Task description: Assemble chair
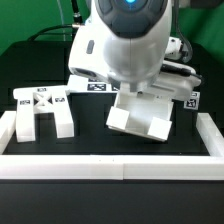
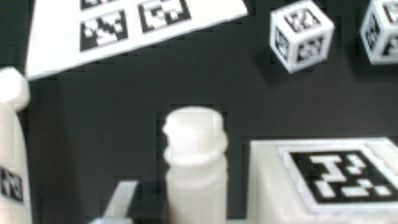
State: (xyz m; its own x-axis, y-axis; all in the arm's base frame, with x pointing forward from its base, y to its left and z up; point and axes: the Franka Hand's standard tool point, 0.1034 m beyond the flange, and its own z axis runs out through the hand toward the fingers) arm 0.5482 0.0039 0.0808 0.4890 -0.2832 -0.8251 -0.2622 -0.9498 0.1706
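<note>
The big white robot arm (image 1: 125, 45) leans over the black table (image 1: 95, 138), which a long white rail (image 1: 110, 166) edges. The small white plastic chair (image 1: 150, 122) lies in loose parts: its cross-braced frame (image 1: 40, 108) sits at the exterior view's left and its blocky seat block (image 1: 132, 115) under the arm. The flat white marker board (image 2: 125, 25) lies further back. The gripper (image 2: 178, 208) appears clamped on a white round leg (image 2: 192, 150), just beside a tagged white block (image 2: 329, 170). A small tagged white cube (image 2: 299, 36) stands near the board.
</note>
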